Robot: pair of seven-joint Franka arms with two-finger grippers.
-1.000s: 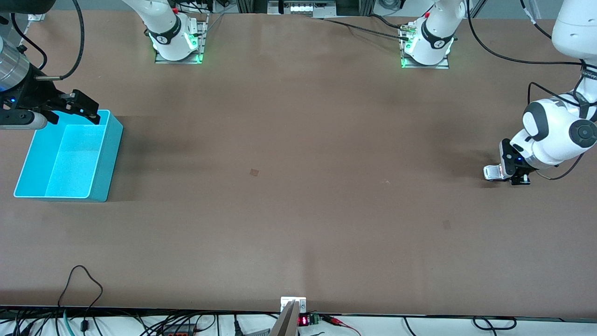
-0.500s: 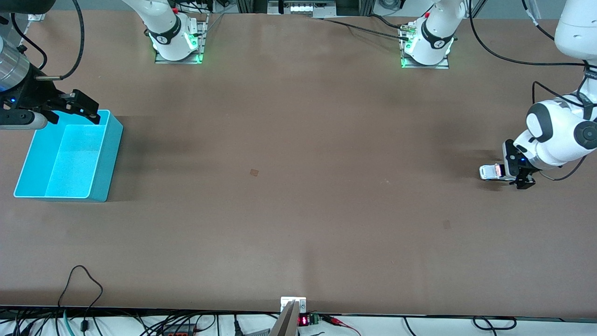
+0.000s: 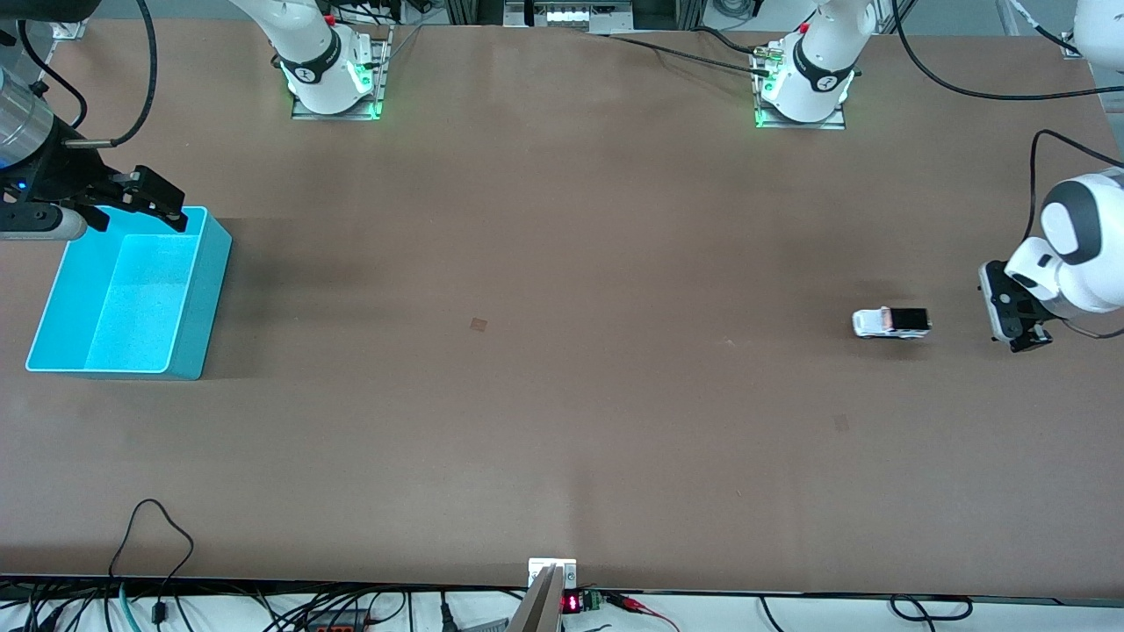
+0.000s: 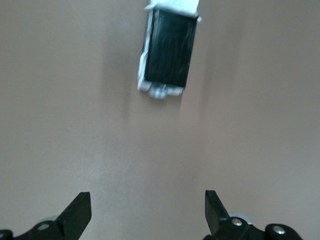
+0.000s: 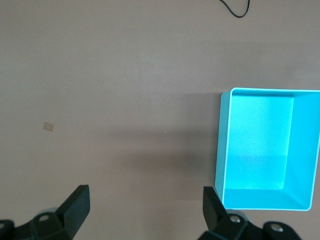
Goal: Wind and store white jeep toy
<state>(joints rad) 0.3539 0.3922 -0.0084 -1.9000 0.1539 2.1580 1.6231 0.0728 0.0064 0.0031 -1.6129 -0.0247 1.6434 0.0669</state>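
Now, starting at the right arm's end of the table, my right gripper (image 3: 140, 204) hangs over the farther rim of the cyan bin (image 3: 211, 290), which sits on the brown table (image 3: 562, 395). Its fingers are spread wide with nothing between them; in the right wrist view the two black fingertips (image 5: 77, 202) frame bare tabletop, with the bin (image 5: 225, 145) off to one side and nothing lying inside it. This arm waits there.

Moving along the table toward the middle, a small darker square patch (image 3: 479, 324) marks the surface, and the same patch (image 5: 48, 127) shows in the right wrist view. At the edge nearest the front camera a thin black cable (image 3: 154, 535) loops onto the table.

Farther toward the left arm's end stands the white jeep toy (image 3: 890, 323), on its wheels on the table, its white front pointing toward the bin's end and its black rear section toward my left gripper (image 3: 1017, 314). The jeep is free; nothing touches it. In the left wrist view the toy (image 4: 167, 52) lies clear of my fingertips (image 4: 77, 212), black roof up, with open table between us.

Last, my left gripper hangs low over the table near the jeep, apart from it, toward the left arm's end. Its fingers are wide apart and hold nothing.
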